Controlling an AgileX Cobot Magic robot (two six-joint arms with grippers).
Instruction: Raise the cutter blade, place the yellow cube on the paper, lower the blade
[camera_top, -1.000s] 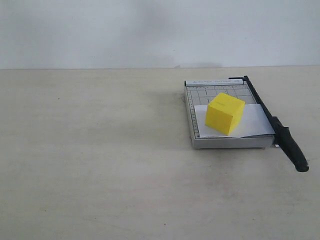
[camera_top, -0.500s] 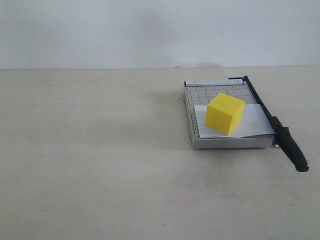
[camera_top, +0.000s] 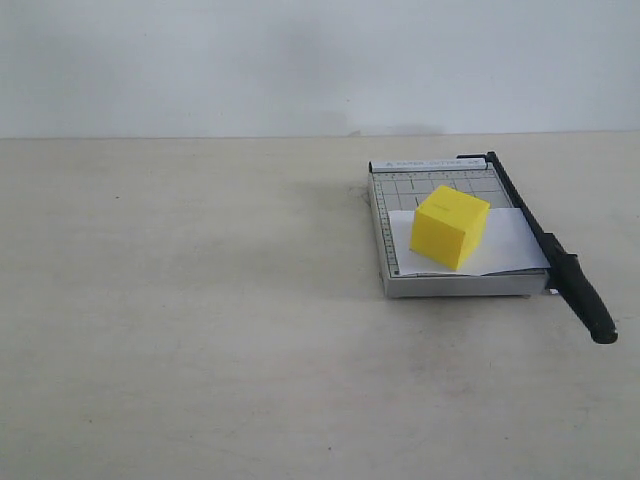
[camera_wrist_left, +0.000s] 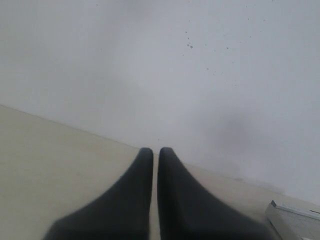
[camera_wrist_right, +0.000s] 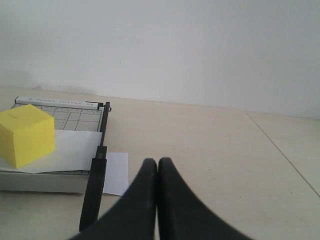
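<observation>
The bright yellow plain cube (camera_top: 450, 227) is sitting on the white sheet of paper (camera_top: 512, 245), which is lying on the small grey gridded trimmer board (camera_top: 440, 183) on the pale worktop (camera_top: 200, 320). The long black cutter blade (camera_top: 549, 245) is lying down flat. My left fingers (camera_wrist_left: 144, 162) and right fingers (camera_wrist_right: 148, 172) are clenching together, holding nothing.

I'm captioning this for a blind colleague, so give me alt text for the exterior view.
A yellow cube sits on a white paper lying across a small grey trimmer board, on the right of a pale table. The cutter blade lies lowered along the board's right edge, its thick black end jutting past the front.
</observation>
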